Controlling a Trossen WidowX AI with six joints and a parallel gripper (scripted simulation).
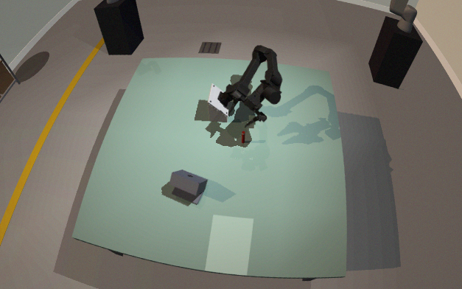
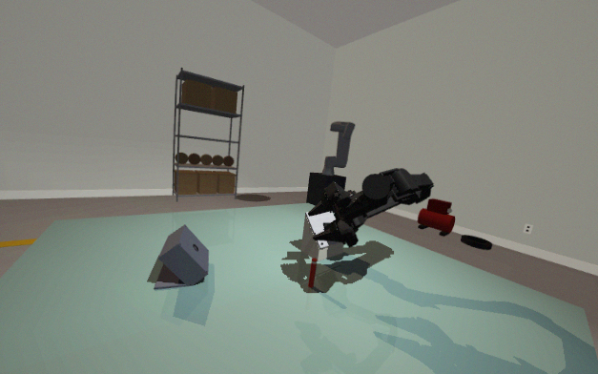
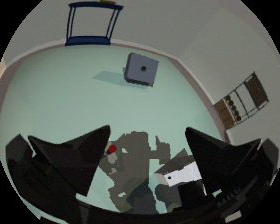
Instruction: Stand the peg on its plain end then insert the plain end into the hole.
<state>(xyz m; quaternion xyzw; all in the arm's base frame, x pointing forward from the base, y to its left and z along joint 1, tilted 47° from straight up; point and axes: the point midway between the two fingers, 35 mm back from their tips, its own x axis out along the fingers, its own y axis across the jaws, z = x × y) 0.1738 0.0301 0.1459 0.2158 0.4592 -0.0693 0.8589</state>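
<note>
The red peg (image 1: 243,138) (image 2: 312,276) (image 3: 112,149) stands upright on the table, free of the fingers. Its white band is hard to make out in the shadow. My gripper (image 1: 238,120) (image 3: 148,129) is wide open and empty, above the table and back from the peg toward the arm's base. In the wrist view the peg's top shows beside the left finger. The grey sloped panel (image 1: 186,183) (image 2: 183,259) (image 3: 136,64) stands farther out on the table, with one dark hole (image 1: 190,176) (image 2: 195,248) (image 3: 143,69) in its tilted face. Nothing is seen in the hole.
A white tilted plate (image 1: 215,97) (image 2: 319,223) (image 3: 181,176) with small dark dots at its corners stands close beside the gripper. A pale rectangle (image 1: 229,243) lies near the table's near edge. A shelf rack (image 2: 209,115) (image 3: 243,102) stands beyond the table.
</note>
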